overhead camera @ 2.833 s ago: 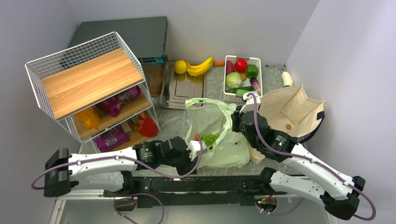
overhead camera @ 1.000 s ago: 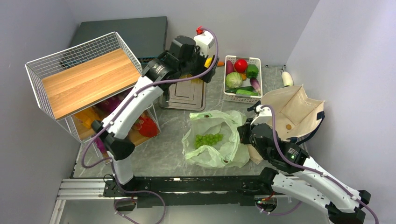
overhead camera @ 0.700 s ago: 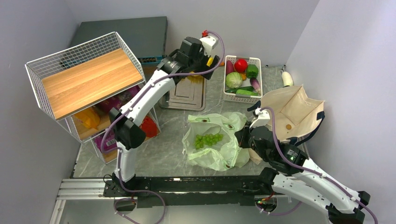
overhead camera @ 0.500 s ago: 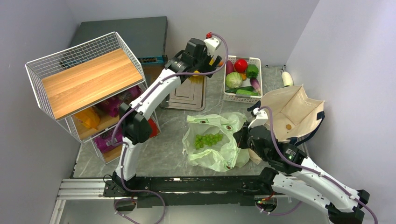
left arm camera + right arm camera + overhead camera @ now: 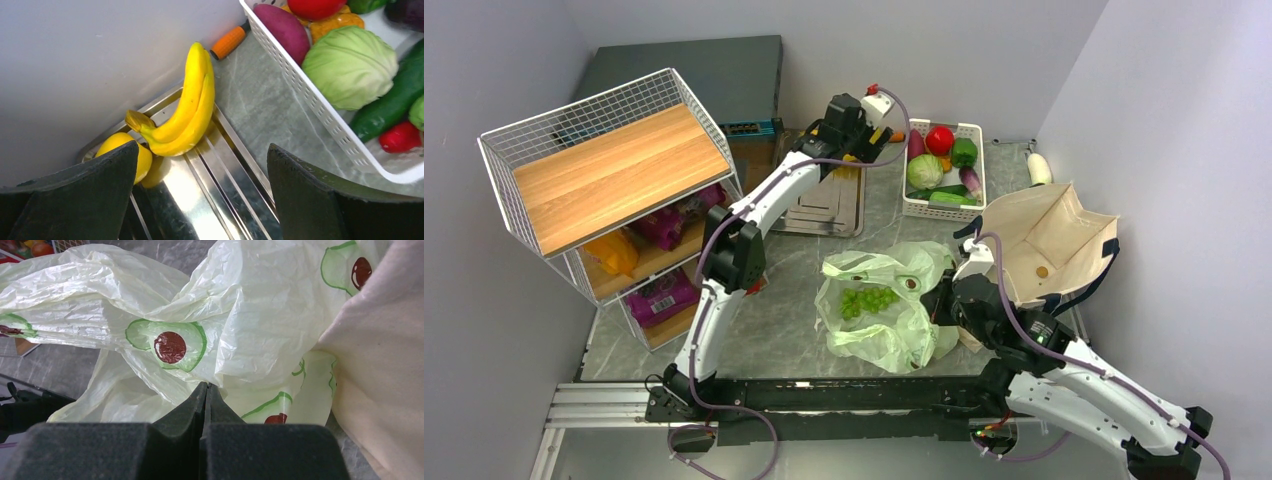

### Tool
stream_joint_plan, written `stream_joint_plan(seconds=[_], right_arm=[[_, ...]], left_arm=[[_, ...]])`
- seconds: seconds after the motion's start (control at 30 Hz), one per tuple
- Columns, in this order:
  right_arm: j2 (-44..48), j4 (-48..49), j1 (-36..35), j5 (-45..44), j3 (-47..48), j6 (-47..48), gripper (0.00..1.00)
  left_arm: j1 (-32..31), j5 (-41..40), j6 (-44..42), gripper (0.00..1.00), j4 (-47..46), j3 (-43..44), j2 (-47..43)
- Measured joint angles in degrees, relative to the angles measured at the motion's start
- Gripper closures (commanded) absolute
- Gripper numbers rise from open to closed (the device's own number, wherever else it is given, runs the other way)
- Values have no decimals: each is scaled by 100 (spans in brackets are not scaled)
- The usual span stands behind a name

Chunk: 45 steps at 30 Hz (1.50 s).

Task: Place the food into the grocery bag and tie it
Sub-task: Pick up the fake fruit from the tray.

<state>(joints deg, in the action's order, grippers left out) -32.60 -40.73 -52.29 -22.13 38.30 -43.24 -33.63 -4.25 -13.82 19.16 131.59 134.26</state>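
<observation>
The left gripper [image 5: 202, 147], spread wide above the bananas [image 5: 192, 107], may snag the lemon [image 5: 120, 150]. The right gripper [image 5: 206, 390], clenched on the grocery bag [image 5: 240, 315], could tear it.

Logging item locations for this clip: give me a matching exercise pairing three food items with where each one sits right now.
1. yellow bananas
2. bunch of green grapes
3. pale green cabbage

A. in the white slotted plastic basket
B. inside the translucent avocado-print grocery bag
C. on the ridged steel tray

Pairs: 1-C, 2-B, 3-A.
</observation>
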Motion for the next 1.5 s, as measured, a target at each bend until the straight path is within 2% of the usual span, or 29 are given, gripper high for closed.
stream_joint_plan(seconds=[0.33,0.73,1.17,1.5], right_arm=[[-66,35,0,92,-393,-118,100],[-376,232,0,131,-457,-107,100],[-765,527,0,179,-461,-68,100],[-1141,699,0,341,-426,-46,100]], left_arm=[[232,164,-310,0,-876,-129,474],[284,291,-409,1,-1019,68,1228],[485,463,444,1,-807,708,1526],[905,1290,1709,1,-348,848,1606]])
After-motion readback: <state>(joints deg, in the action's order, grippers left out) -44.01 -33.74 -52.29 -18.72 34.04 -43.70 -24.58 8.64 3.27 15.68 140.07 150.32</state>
